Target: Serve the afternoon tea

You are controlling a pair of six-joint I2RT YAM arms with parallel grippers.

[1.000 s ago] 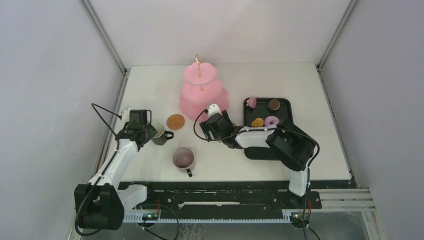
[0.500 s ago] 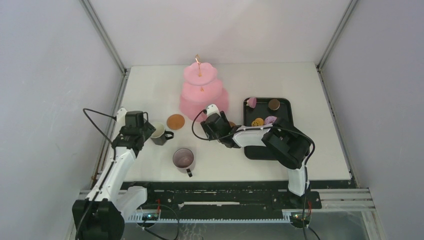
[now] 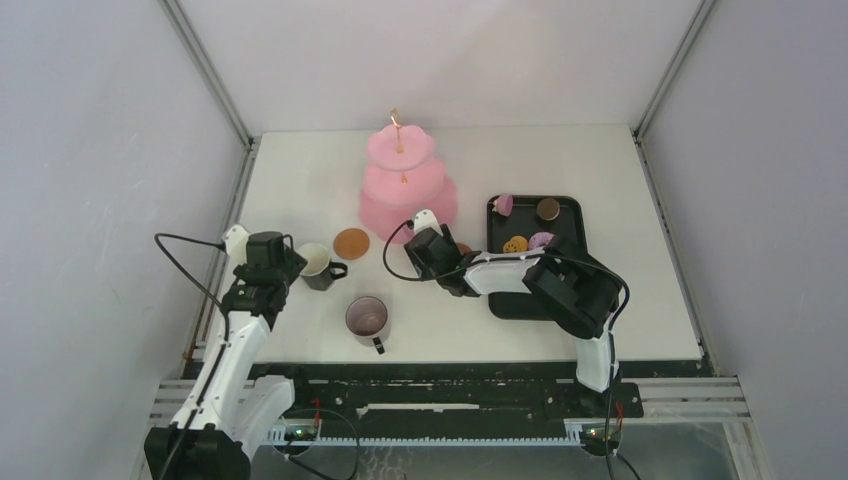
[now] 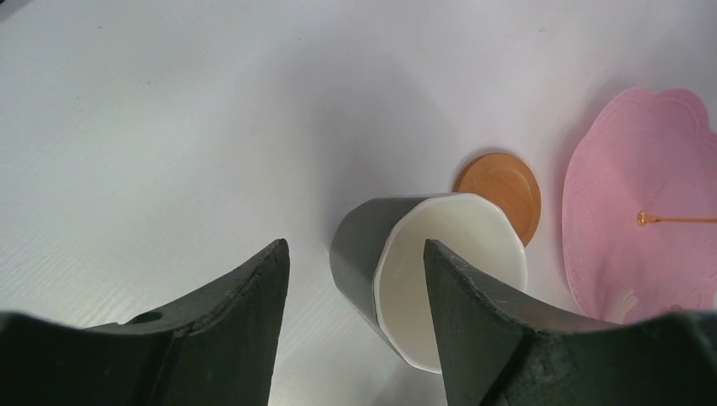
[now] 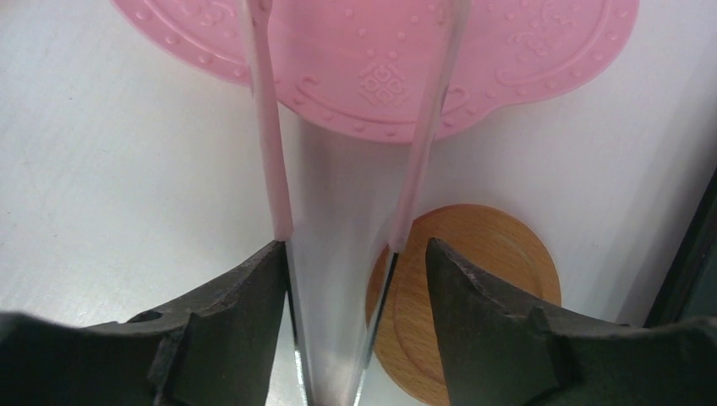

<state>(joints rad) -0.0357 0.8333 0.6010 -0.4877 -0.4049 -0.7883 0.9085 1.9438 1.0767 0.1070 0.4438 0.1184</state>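
The pink three-tier cake stand (image 3: 403,185) stands at the back centre. A dark mug with a white inside (image 3: 318,264) stands next to a brown coaster (image 3: 351,242). My left gripper (image 3: 290,262) is open just left of it. In the left wrist view the mug (image 4: 423,271) sits at the open fingertips of that gripper (image 4: 355,249), untouched. A second mug (image 3: 366,318) stands nearer me. My right gripper (image 3: 440,236) is low before the stand. Its jaws (image 5: 355,245) stand open around thin tongs (image 5: 275,169), with a gap on the right. A second coaster (image 5: 473,288) lies beside it.
A black tray (image 3: 570,215) at the right holds several toy pastries, among them a pink donut (image 3: 543,240) and a cookie (image 3: 515,244). The right forearm lies across the tray's near half. The stand's lowest tier (image 5: 380,68) is just ahead of the tongs.
My left gripper has risen slightly at the white-lined mug, which stays put. My right gripper has started to close.
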